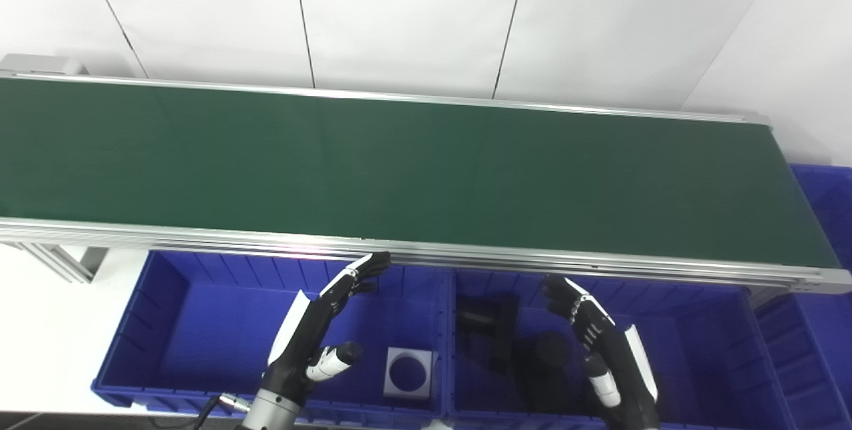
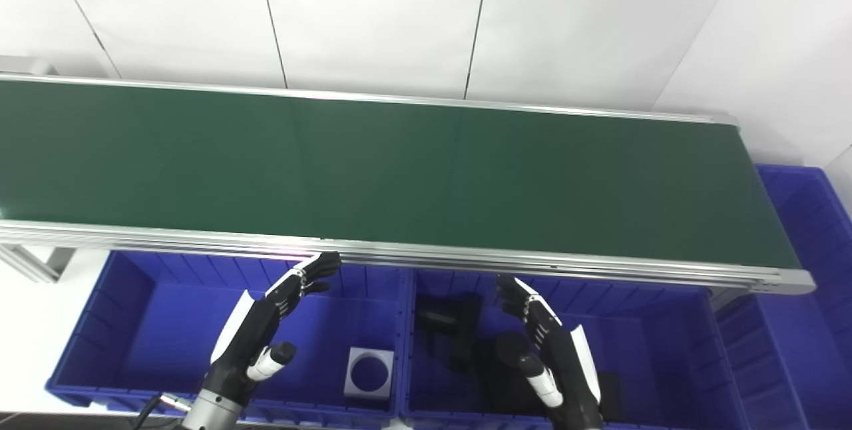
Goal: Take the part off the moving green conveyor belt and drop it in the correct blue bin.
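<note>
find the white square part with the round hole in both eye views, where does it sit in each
Left eye view: the white square part lies low and just left of centre, at the right end of the left blue bin, right of the left hand.
Right eye view: the same part shows further left, again low in that bin.
Shared landmark: the wall between the two bins, just right of the part.
</note>
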Motion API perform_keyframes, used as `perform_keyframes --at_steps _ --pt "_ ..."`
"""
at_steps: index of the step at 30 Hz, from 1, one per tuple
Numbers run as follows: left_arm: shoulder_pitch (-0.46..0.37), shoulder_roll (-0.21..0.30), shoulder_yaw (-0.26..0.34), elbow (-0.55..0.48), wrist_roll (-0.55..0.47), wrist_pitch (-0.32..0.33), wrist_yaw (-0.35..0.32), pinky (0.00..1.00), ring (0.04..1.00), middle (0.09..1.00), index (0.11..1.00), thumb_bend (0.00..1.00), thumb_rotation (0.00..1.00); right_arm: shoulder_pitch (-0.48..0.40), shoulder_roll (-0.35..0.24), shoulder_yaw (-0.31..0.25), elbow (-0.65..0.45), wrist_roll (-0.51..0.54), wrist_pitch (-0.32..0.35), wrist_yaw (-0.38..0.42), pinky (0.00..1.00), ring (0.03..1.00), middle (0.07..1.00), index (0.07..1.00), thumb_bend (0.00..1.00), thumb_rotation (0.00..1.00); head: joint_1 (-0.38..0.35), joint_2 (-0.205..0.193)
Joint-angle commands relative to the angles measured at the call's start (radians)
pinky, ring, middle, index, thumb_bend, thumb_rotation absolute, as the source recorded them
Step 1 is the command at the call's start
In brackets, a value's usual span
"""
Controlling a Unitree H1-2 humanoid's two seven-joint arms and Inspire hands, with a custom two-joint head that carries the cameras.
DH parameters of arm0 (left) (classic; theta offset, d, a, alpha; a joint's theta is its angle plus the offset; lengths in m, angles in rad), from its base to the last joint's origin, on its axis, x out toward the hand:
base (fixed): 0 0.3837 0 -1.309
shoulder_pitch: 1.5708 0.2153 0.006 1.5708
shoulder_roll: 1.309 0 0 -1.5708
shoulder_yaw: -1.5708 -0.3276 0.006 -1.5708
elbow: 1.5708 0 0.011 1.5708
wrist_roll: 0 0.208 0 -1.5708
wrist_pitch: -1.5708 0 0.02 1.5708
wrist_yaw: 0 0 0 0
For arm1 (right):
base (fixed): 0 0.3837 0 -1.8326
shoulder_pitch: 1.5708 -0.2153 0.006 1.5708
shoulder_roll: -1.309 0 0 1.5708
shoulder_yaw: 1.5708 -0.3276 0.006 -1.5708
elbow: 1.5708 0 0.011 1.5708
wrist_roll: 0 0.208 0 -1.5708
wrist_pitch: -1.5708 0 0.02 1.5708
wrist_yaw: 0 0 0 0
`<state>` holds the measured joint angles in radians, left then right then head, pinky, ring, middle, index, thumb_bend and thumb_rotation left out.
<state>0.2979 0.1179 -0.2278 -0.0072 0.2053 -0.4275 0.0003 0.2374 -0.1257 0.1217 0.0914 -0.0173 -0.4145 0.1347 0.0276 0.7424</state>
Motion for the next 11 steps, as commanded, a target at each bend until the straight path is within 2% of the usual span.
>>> perform_keyframes --at_steps 1,11 --pt "-0.01 0.005 -0.001 -0.011 -0.01 -0.042 0.016 0.81 0.865 0.855 0.857 0.9 1.0 -0.006 0.013 0.001 -0.019 0.016 -0.055 0.0 0.82 0.851 0.862 0.838 0.9 0.93 0.001 0.001" --pt "-0.005 0.012 -0.002 -0.016 -0.016 -0.042 0.018 0.82 0.867 0.856 0.859 0.9 1.0 -0.003 0.041 -0.002 -0.027 0.027 -0.055 0.004 0.82 0.842 0.857 0.85 0.93 0.93 -0.009 -0.003"
